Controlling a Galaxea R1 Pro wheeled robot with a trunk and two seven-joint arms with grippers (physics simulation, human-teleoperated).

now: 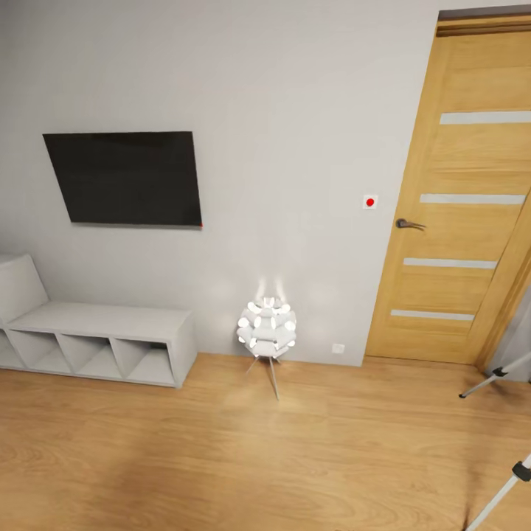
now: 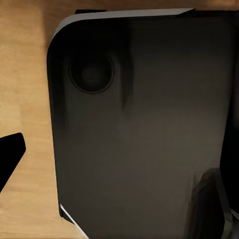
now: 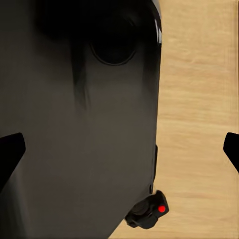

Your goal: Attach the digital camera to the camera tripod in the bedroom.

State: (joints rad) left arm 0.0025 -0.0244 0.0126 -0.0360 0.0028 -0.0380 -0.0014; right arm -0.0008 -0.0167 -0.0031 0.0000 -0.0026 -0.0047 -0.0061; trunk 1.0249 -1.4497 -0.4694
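Two thin silver-white legs of the camera tripod (image 1: 493, 381) with black joints reach in at the right edge of the head view, on the floor near the oak door (image 1: 461, 206). In the right wrist view the digital camera (image 3: 149, 211), small and black with a red dot, lies on the wood floor beside the robot's dark base (image 3: 74, 124). My right gripper (image 3: 121, 152) is open, with its black fingertips (image 3: 11, 154) at both edges and nothing between them. My left gripper (image 2: 119, 159) hangs over the dark base (image 2: 139, 129), with one fingertip (image 2: 10, 159) far out at the edge, so it looks open and empty.
A black TV (image 1: 125, 178) hangs on the grey wall above white cube shelving (image 1: 96, 339). A small white ball-shaped lamp (image 1: 267, 328) on thin legs stands against the wall. Light wood plank floor (image 1: 258, 457) stretches in front.
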